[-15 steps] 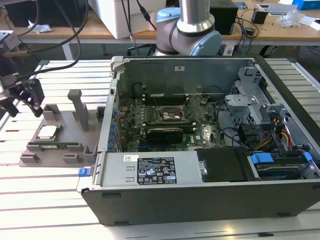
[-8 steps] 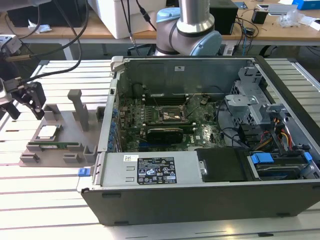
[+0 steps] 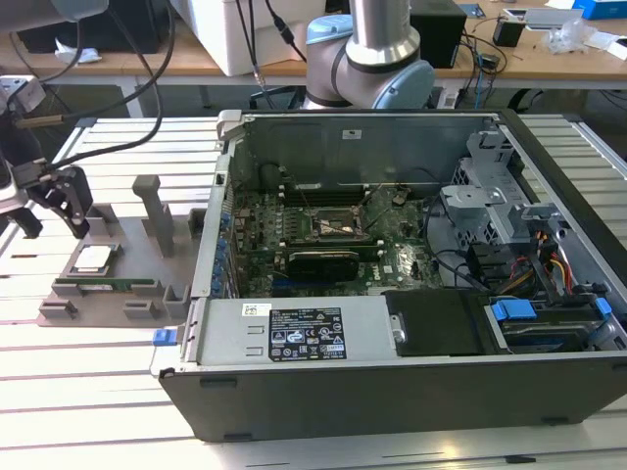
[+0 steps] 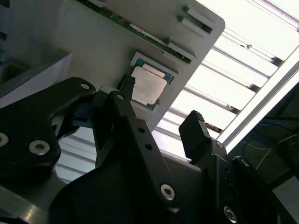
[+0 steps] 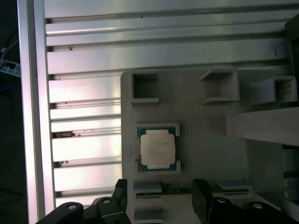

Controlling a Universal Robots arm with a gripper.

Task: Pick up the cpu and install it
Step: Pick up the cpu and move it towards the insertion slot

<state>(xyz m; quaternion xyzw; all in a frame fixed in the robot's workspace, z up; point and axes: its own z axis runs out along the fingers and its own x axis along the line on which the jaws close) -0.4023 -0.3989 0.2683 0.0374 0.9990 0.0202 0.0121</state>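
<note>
One cpu (image 5: pixel 158 148) lying in grey holder (image 5: pixel 205 140) recess, near open, empty claw (image 5: pixel 159 186), apart.

In the exterior view the cpu (image 3: pixel 94 258) sits in a holder (image 3: pixel 137 264) on the surface (image 3: pixel 88 392), frame left. A memory stick (image 3: pixel 103 286) lies just before it. The claw (image 3: pixel 51 217) hangs above. The case (image 3: pixel 411 392) stands right of the holder.
</note>
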